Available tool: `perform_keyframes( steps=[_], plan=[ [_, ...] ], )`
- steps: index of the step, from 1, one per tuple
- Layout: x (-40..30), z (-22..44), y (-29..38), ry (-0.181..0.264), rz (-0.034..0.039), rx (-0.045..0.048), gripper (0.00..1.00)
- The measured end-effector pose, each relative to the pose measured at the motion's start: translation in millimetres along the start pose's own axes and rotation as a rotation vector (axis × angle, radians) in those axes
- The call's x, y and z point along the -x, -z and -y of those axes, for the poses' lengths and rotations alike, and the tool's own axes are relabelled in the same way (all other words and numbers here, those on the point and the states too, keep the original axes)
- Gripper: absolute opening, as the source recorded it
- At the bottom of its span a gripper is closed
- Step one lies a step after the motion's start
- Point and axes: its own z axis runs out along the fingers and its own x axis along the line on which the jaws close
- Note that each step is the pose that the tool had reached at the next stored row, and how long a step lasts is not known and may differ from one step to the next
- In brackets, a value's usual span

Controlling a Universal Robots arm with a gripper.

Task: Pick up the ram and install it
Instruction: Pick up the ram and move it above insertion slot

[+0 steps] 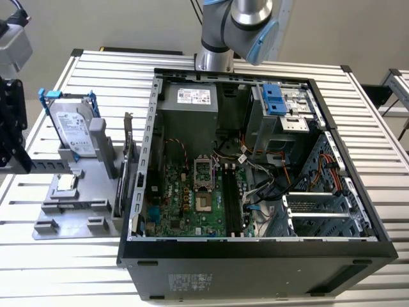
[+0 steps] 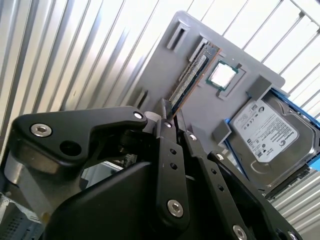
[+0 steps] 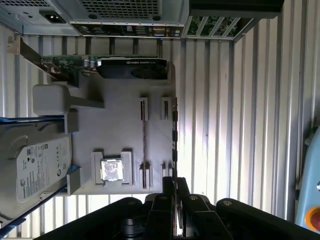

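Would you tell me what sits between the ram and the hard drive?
The processor chip lies between the ram and the hard drive, in the second wrist view.

One ram [image 2: 192, 75], one hard drive [image 2: 265, 130], one processor [image 2: 222, 75], one expansion card [image 3: 130, 67], one case [image 1: 255, 262].

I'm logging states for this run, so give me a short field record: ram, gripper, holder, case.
ram: held in the gripper's fingers, above the gray holder
gripper: at the holder's edge, holding the ram
hard drive: in a blue frame, on the holder
computer case: open, motherboard exposed
task state: ram picked up, not yet installed
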Motion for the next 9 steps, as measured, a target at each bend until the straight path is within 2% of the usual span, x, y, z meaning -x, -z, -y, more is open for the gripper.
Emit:
perform_keyframes(
  steps=[9],
  plan=[
    [0.3, 0.0, 18.4, 0.000, 0.0000, 0.0003, 0.00]
  ],
)
